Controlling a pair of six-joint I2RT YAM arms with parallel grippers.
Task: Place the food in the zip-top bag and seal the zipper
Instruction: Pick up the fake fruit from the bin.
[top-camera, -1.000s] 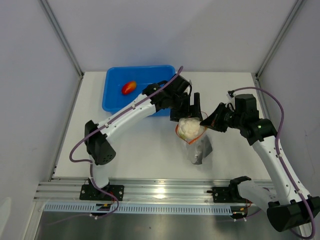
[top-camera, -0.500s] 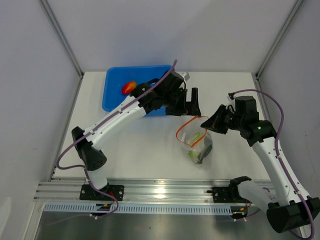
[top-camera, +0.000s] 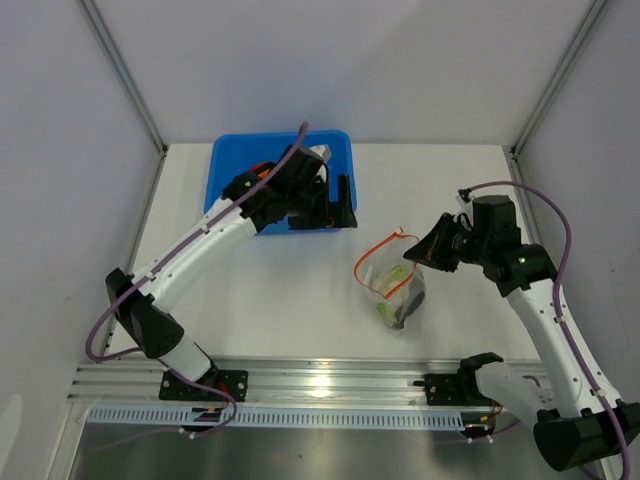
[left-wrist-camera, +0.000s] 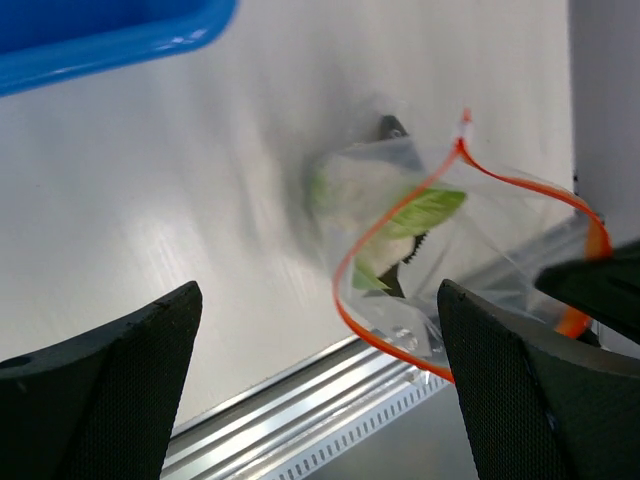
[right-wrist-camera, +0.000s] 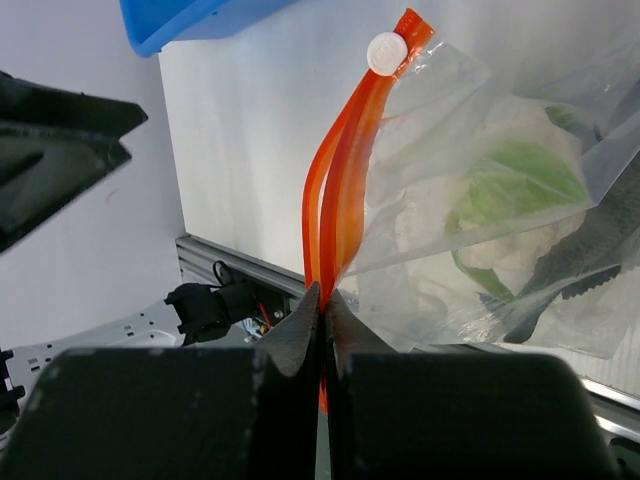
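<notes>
Pinching the orange zipper was the right gripper, zip-top bag was held up by its mouth over the tabletop with cauliflower inside, left gripper hung wide open by the blue tub.

One bag, one tub, one cauliflower

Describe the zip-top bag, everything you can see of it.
The zip-top bag is a clear, crinkly plastic pouch held up by its mouth over the white table, right of its middle. Its red-orange zipper gapes in an open loop, unsealed, with a small white slider at one end. The right gripper is shut on the zipper strip, pinching the mouth edge. Inside show a white cauliflower with green leaves and a dark grey fish-like piece. Nothing else touches it.
</notes>
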